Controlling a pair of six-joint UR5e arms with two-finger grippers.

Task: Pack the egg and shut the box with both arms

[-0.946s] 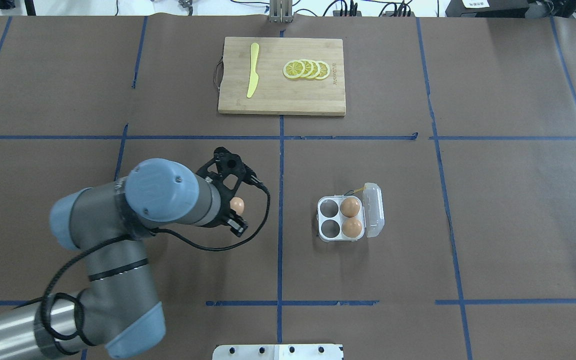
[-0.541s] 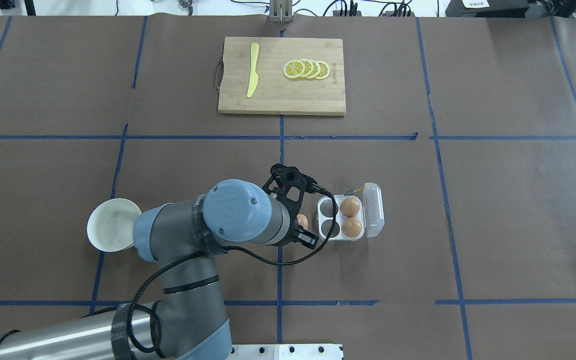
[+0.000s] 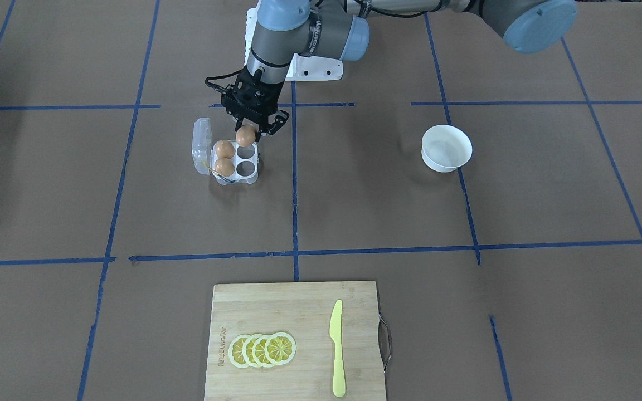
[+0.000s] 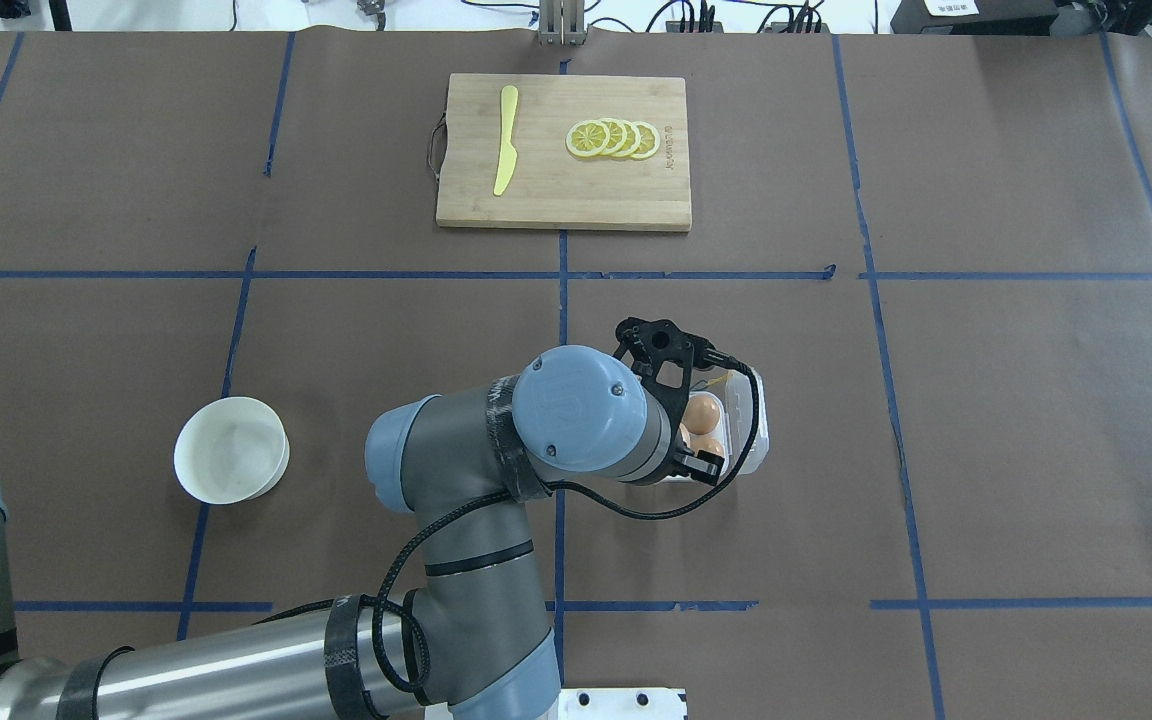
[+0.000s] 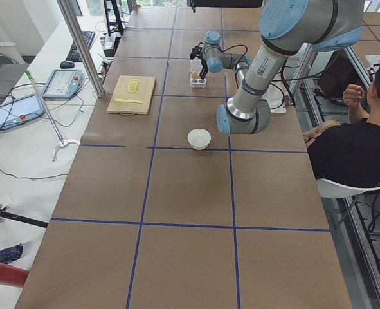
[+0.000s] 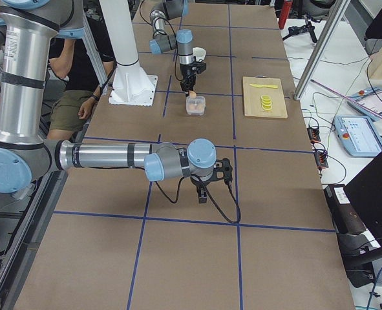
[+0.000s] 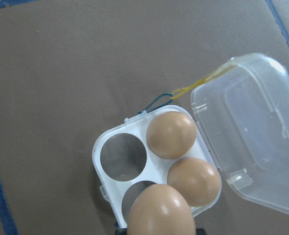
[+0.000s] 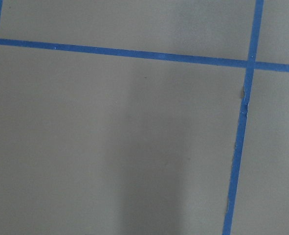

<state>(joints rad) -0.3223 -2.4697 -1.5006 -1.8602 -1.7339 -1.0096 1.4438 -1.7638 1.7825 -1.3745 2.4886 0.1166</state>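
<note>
My left gripper (image 3: 247, 132) is shut on a tan-brown egg (image 3: 246, 136) and holds it just above the clear plastic box (image 3: 236, 174). In the left wrist view the held egg (image 7: 160, 210) hangs over the near left empty cell of the box (image 7: 156, 164). Two other eggs (image 7: 171, 133) (image 7: 193, 180) fill the two cells by the hinge. The clear lid (image 7: 252, 132) lies open to the side, with a yellow cord at its corner. In the overhead view the wrist covers most of the box (image 4: 748, 430). My right gripper (image 6: 203, 192) shows only in the exterior right view; I cannot tell whether it is open or shut.
A white round bowl (image 4: 231, 463) stands to the left of the left arm. A wooden cutting board (image 4: 563, 190) at the far middle carries a yellow knife (image 4: 506, 140) and lemon slices (image 4: 613, 138). Blue tape lines cross the brown table.
The left arm has moved right with the egg, from the bowl's side to above the box. The bowl has come into view.
</note>
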